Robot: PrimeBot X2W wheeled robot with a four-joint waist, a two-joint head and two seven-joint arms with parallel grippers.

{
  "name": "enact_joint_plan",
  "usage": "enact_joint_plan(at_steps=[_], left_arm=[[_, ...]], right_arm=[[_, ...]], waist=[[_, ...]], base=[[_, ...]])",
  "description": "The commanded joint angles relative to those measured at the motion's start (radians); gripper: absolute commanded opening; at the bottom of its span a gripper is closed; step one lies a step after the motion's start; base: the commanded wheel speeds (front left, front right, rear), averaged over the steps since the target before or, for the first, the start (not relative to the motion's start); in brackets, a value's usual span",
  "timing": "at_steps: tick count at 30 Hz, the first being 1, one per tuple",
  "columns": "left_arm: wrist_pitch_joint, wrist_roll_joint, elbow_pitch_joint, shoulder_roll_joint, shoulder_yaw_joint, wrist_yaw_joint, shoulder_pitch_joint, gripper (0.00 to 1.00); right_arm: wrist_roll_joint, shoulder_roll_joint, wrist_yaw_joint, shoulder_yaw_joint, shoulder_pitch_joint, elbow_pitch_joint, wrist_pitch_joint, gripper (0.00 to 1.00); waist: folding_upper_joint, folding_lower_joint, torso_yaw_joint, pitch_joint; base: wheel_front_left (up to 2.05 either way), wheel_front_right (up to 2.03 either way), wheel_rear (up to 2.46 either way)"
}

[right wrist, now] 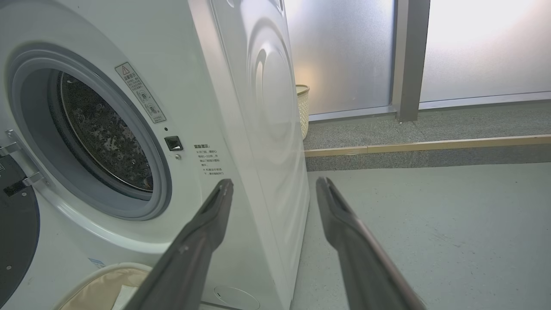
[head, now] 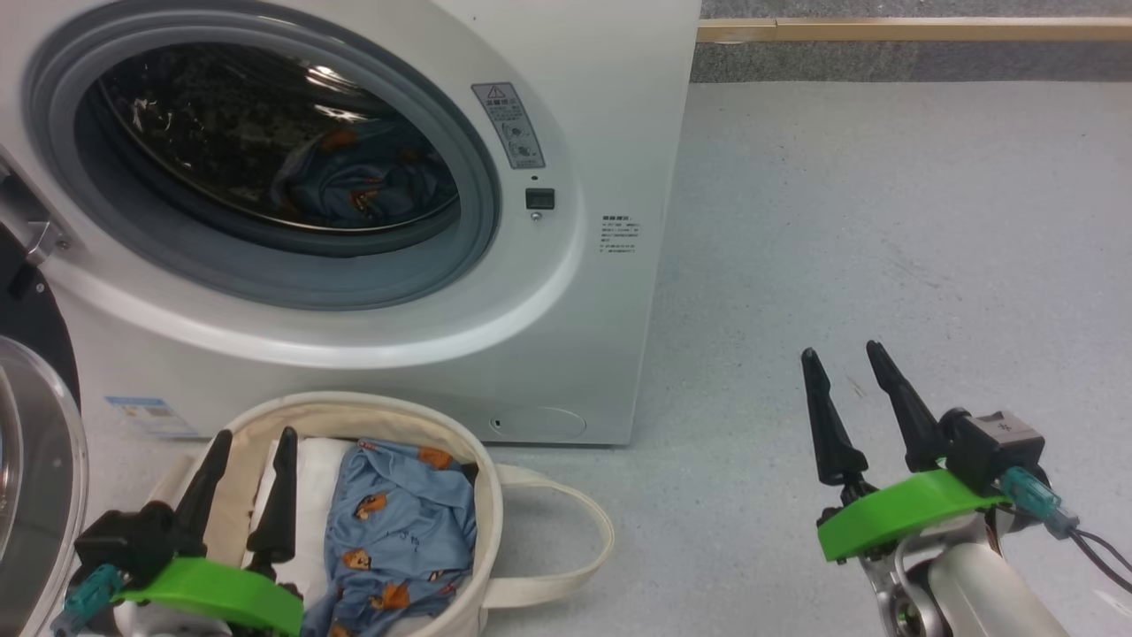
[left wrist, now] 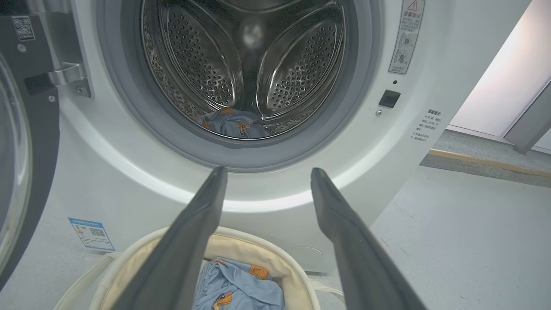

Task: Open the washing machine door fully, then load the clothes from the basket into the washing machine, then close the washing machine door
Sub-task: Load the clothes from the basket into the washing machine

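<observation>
The white washing machine stands with its door swung wide to the left. One light-blue printed garment lies inside the steel drum. The cream basket sits on the floor before the machine, holding more of the clothes beside a white pad. My left gripper hovers open over the basket's left side, nothing between its fingers. My right gripper is open and empty over bare floor to the right of the machine. In the right wrist view, the right gripper points at the machine's front right corner.
A raised grey step with a wooden edge strip runs behind the floor at the right. A small woven bin stands behind the machine by frosted glass panels. The basket's loop handle lies on the floor to its right.
</observation>
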Motion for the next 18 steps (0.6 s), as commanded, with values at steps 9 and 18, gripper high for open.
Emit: enact_joint_plan(at_steps=[9,18], left_arm=[[-0.012,-0.009,0.006,0.011,0.028,-0.006,-0.037,1.0],[-0.012,-0.073,0.241,-0.006,-0.054,-0.006,-0.171,1.0]], right_arm=[[0.015,-0.013,0.001,0.024,-0.018,-0.032,-0.012,1.0],[0.011,-0.072,0.001,0.016,-0.096,-0.032,-0.012,1.0]], waist=[[-0.0001,0.0,-0.002,0.023],[-0.0001,0.0,0.008,0.148]], base=[[0.0,0.0,0.0],[0.0,0.0,0.0]])
